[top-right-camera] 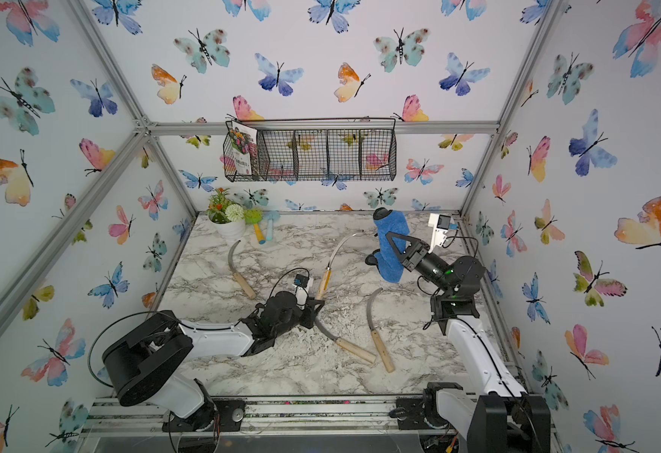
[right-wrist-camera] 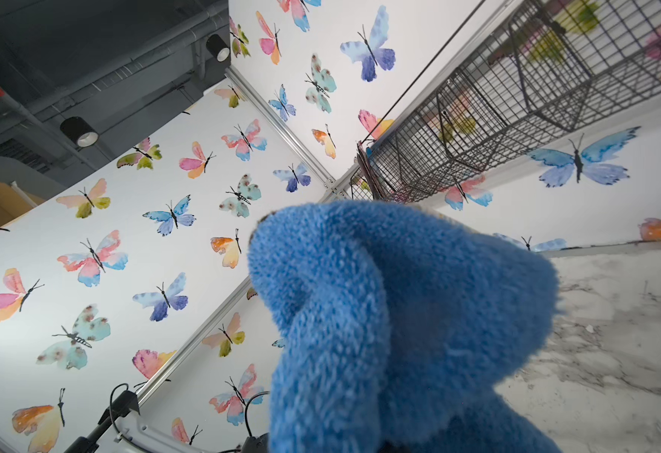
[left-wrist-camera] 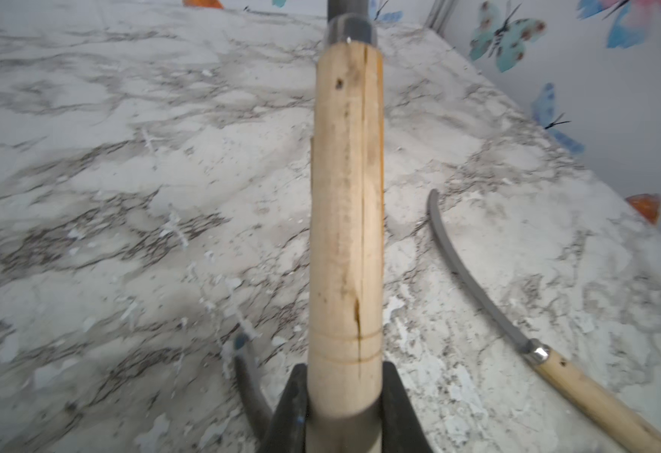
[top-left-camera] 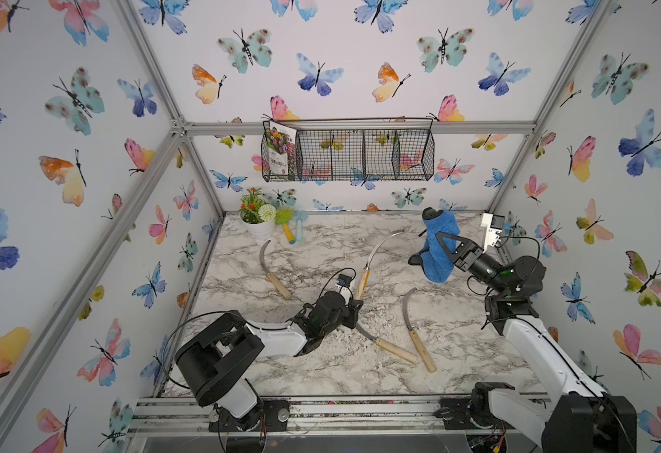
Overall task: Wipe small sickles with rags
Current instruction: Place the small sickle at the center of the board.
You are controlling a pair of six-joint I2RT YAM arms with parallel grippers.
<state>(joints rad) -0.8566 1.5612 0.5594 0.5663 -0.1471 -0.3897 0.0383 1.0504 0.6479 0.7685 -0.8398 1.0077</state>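
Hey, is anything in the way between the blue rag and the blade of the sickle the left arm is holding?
Nothing visible. The right end effector holds the rag up beside the blade of the sickle in the left end effector; only open space lies between them.

Bright, even light; blurry wrist close-ups

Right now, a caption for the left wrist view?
Left gripper shut on a sickle handle over the marble table; another sickle lies nearby.
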